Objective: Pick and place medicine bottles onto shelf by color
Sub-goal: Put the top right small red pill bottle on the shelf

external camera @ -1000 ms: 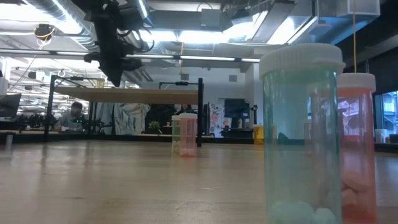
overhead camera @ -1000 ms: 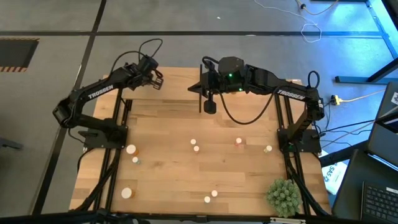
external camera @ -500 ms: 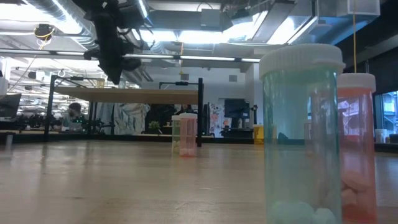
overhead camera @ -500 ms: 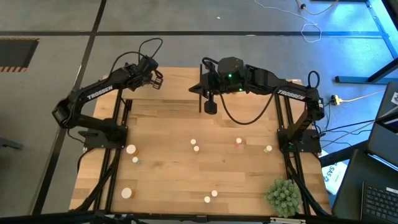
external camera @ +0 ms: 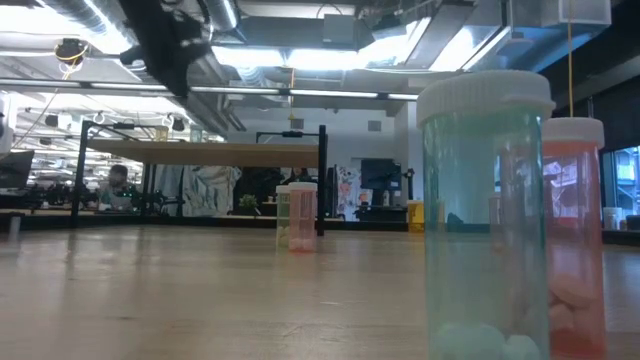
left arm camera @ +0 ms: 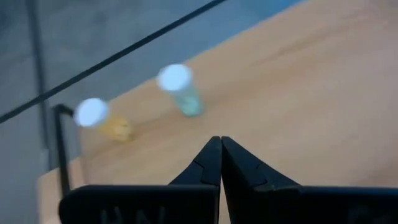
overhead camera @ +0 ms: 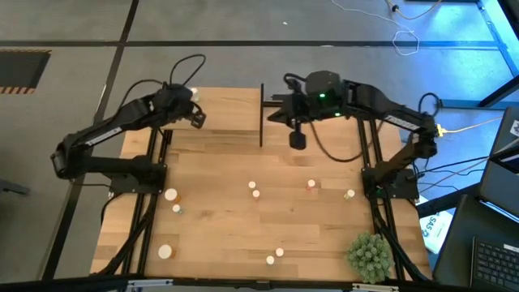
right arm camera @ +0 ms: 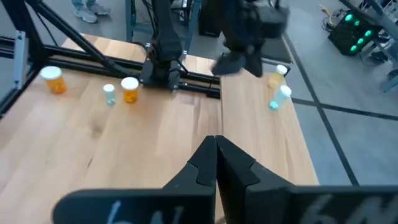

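The table [overhead camera: 219,219] is light wood planks with visible grain, matt finish, pretty smooth looking. The shelf [overhead camera: 223,105] at the far edge is the same pale wood, with thin black posts [overhead camera: 261,113] that look like matt metal. Up close, the green bottle [external camera: 485,215] and the reddish bottle [external camera: 572,235] are see-through glossy plastic with ribbed white plastic caps. Both arms are matt black, hard-shelled. The plant ball [overhead camera: 370,256] near the front right corner looks spiky and rough.
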`<state>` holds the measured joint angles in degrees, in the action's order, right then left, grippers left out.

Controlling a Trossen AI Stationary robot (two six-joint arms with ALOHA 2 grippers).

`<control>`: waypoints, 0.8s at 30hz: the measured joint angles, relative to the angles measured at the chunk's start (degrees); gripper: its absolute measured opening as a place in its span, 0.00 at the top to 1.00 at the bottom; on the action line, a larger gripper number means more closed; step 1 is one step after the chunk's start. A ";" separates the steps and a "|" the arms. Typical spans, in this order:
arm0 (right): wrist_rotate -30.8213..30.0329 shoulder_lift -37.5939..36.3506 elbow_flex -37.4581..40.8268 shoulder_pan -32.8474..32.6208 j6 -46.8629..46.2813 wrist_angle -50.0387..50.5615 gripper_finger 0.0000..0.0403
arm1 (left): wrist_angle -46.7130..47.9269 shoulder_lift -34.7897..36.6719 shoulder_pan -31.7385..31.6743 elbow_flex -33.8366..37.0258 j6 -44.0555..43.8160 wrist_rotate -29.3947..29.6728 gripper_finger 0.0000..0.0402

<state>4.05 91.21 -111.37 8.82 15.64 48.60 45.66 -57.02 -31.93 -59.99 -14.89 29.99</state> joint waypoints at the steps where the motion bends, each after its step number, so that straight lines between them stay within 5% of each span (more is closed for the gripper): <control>1: 0.00 -0.74 0.00 0.00 -0.04 1.10 0.99 | 0.01 0.90 1.25 -0.03 -0.13 -1.12 1.00; 8: -1.56 -3.97 -0.01 -2.49 -0.65 10.34 0.99 | 1.10 6.37 10.13 -0.04 -1.32 -10.25 1.00; 16: -4.08 -4.42 -0.02 -7.65 -13.16 26.46 0.99 | 3.18 12.20 20.47 -0.04 -1.41 -16.68 1.00; 24: -4.11 -4.36 -0.02 -12.59 -23.36 35.22 0.99 | 3.60 15.91 28.09 -0.02 -2.25 -18.13 1.00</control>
<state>-0.06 86.85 -111.39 -3.77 -7.72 83.82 49.26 -41.11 -3.84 -60.01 -17.14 11.86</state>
